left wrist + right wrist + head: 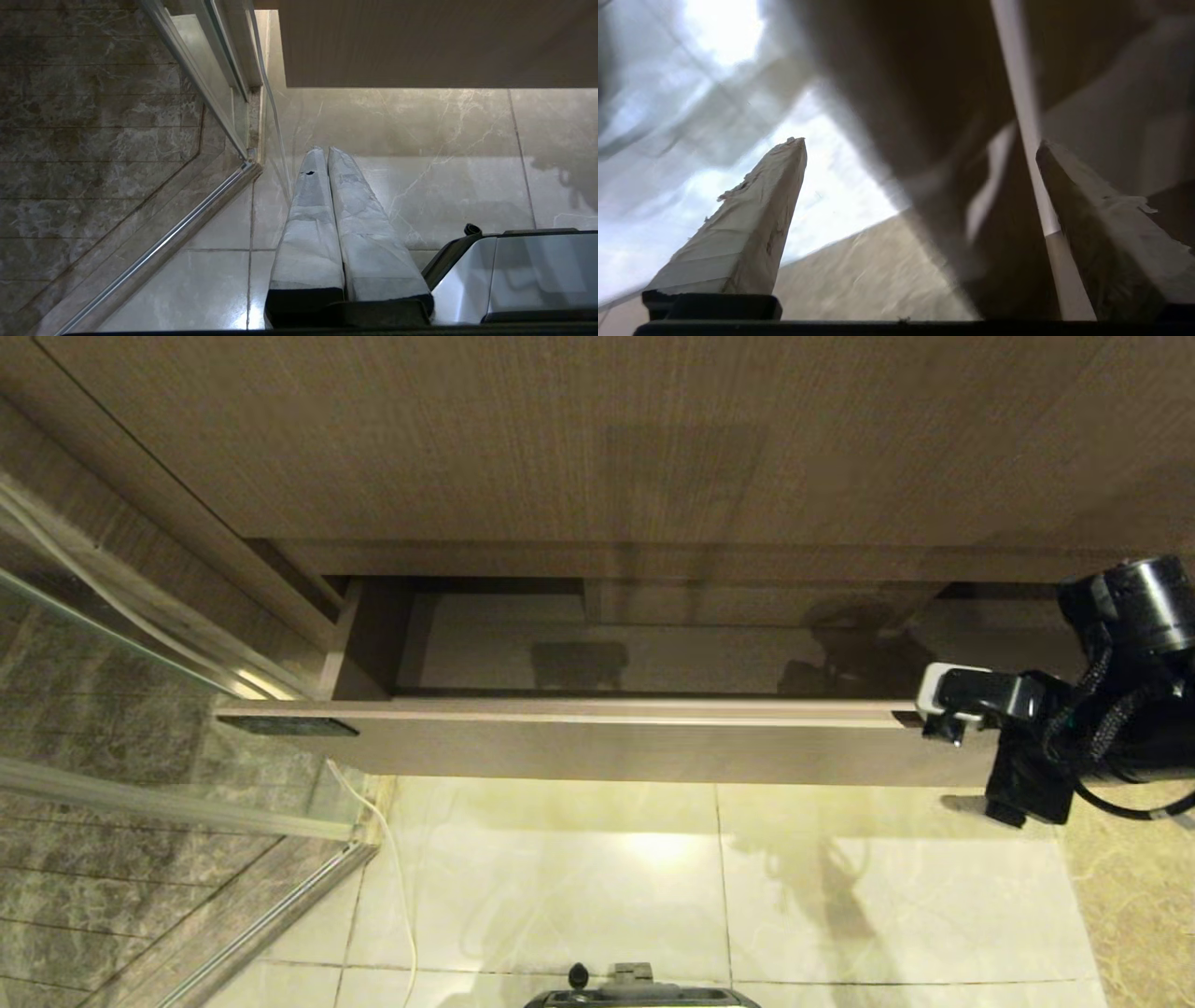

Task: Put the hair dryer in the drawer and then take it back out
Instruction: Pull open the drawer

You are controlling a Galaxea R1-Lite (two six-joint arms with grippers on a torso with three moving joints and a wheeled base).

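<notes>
Two spread fingers point(752, 224) astride the open drawer point(597, 747) front's right edge

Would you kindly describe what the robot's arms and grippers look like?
The right arm is black, with a cylindrical joint, braided black cables and a white block near its tip. Both grippers, left gripper and right gripper, have long tapered fingers wrapped in worn whitish tape on black bases.
</notes>
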